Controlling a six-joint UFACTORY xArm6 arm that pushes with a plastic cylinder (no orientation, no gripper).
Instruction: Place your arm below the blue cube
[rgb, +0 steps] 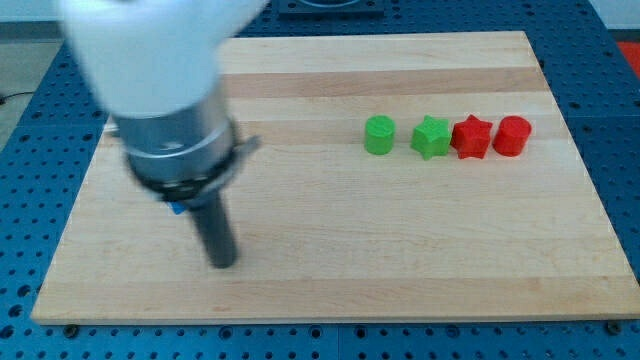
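Note:
The blue cube is almost wholly hidden behind my arm; only a small blue sliver shows at the left of the rod, near the board's left side. My tip rests on the wooden board, a little below and to the right of that blue sliver. The rod rises from the tip into the grey and white arm body at the view's upper left.
A row of blocks lies at the upper right: a green cylinder, a green star, a red star and a red cylinder. A blue perforated table surrounds the board.

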